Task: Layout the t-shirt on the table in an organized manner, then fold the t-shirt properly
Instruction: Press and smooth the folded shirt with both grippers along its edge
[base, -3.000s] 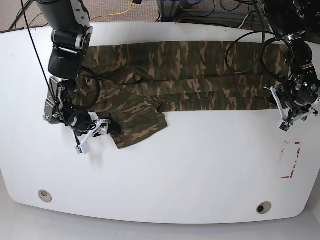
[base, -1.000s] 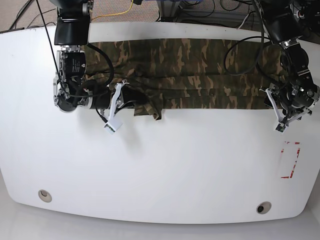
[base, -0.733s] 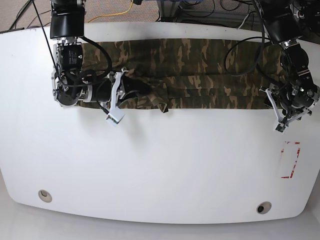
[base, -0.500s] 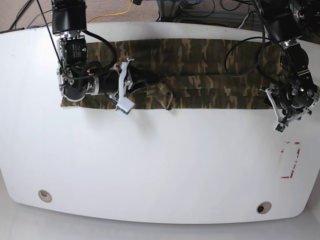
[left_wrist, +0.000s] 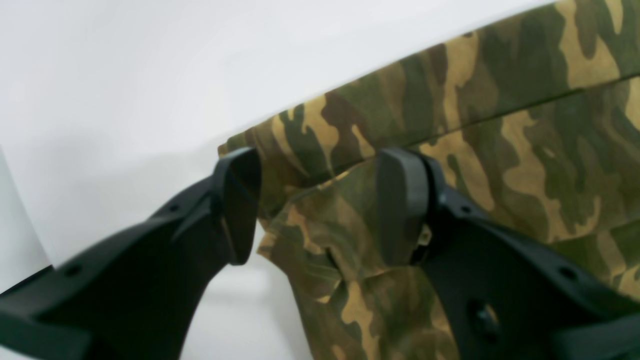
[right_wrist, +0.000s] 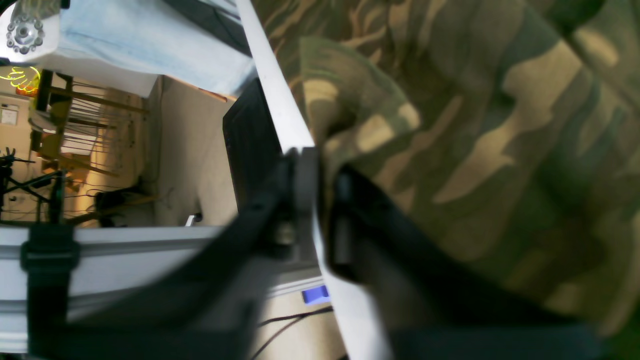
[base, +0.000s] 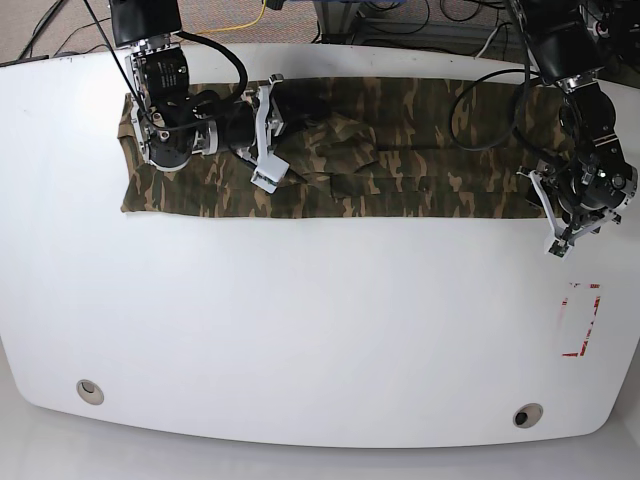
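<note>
The camouflage t-shirt (base: 420, 130) lies as a long band across the far part of the white table (base: 320, 330). My right gripper (base: 285, 135) hovers over the band's left half. In the right wrist view this gripper (right_wrist: 322, 200) is shut on a raised fold of the t-shirt (right_wrist: 500, 125). My left gripper (base: 553, 222) sits at the band's near right corner. The left wrist view shows that gripper (left_wrist: 320, 205) open, its black fingers (left_wrist: 240, 205) astride the bunched corner of the t-shirt (left_wrist: 525, 125).
A red tape outline (base: 580, 320) marks the table near its right edge. Two grommet holes (base: 90, 390) (base: 527, 414) sit along the front. A black cable loop (base: 490, 100) hangs over the shirt's right part. More cables lie beyond the far edge.
My right gripper has carried the shirt's near left flap up and to the right, onto the shirt's body. The band's left end now lies flat. My left gripper has hardly moved.
</note>
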